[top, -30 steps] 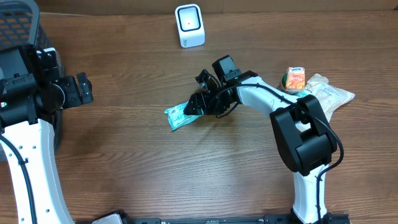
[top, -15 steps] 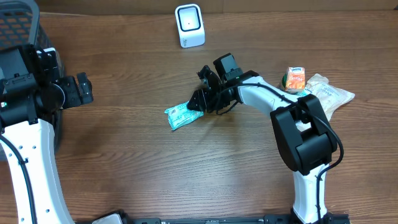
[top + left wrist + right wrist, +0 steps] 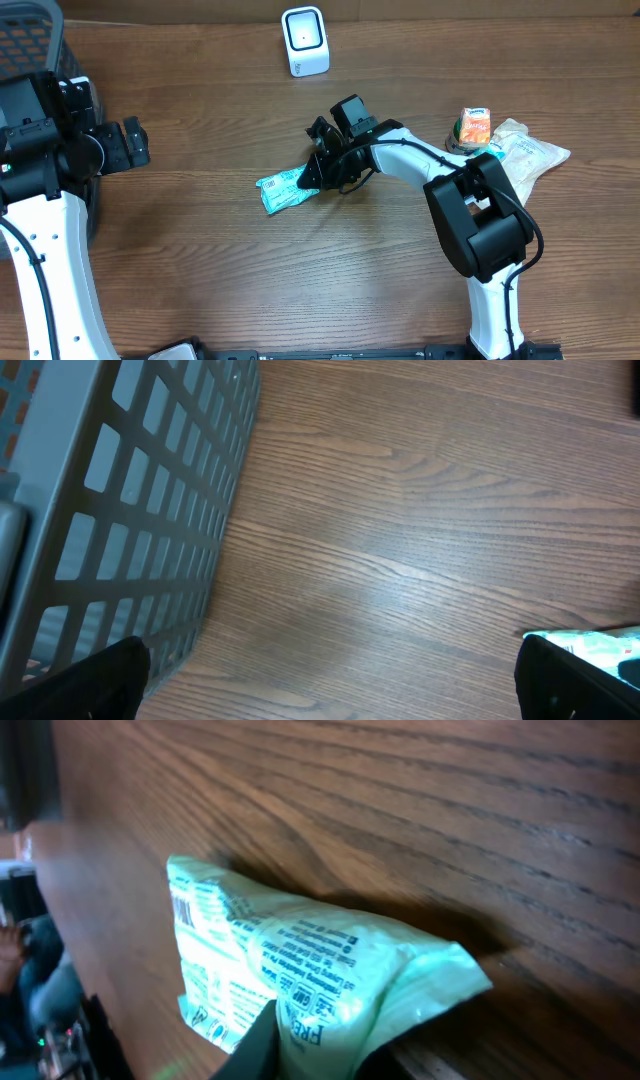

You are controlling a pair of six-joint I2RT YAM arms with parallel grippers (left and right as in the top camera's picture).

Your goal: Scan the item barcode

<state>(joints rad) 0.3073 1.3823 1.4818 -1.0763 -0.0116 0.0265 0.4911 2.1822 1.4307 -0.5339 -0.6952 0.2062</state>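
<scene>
My right arm reaches out from its base at the near right edge, elbow bent, with the forearm angled leftward across the wooden table [image 3: 200, 260] and the wrist tipped down. My right gripper [image 3: 314, 172] is pinched on the right end of the green packet [image 3: 280, 188]. The packet lies near the table's centre, on the near side of the white scanner [image 3: 304, 41] and well apart from it. From my right wrist the packet's printed face shows, its gripped end raised a little off the wood with a shadow beneath. My left arm is drawn back at the left side beside the dark mesh basket [image 3: 30, 40]. My left gripper [image 3: 135, 143] points right, jaws spread wide, holding nothing. An orange juice carton [image 3: 475, 127] and a clear plastic bag [image 3: 535, 150] lie at the far right, beyond my right elbow
</scene>
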